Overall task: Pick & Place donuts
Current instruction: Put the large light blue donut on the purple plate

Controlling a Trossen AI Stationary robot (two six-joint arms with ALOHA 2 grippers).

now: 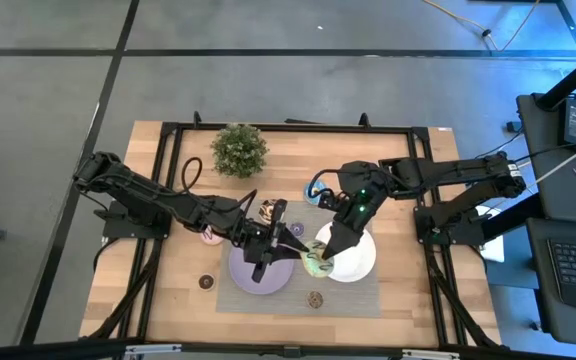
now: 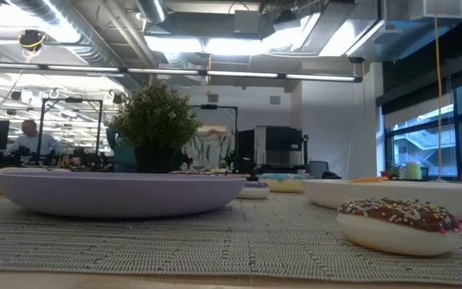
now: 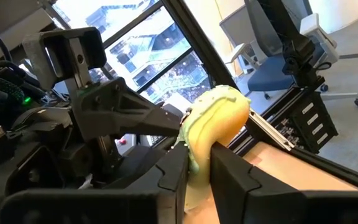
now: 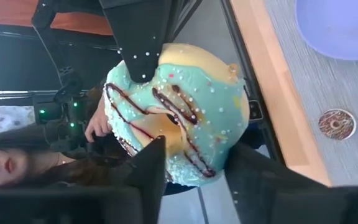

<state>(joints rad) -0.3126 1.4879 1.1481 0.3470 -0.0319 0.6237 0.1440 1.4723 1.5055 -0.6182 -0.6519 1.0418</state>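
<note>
Fingers of my left gripper (image 3: 197,171) clamp the green-iced donut (image 1: 316,262), held in the air between the lilac plate (image 1: 260,272) and the white plate (image 1: 353,258), as my right gripper opens to let it go. Chocolate-sprinkled donut (image 2: 398,223) lies on the grey mat (image 2: 215,241) nearby. Small dark donut (image 1: 206,282) sits on bare wood, well apart.

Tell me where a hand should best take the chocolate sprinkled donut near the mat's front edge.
Probably from straight above, pinching across its outer rim: the chocolate donut lies flat, icing up, on the mat with open space around it.
</note>
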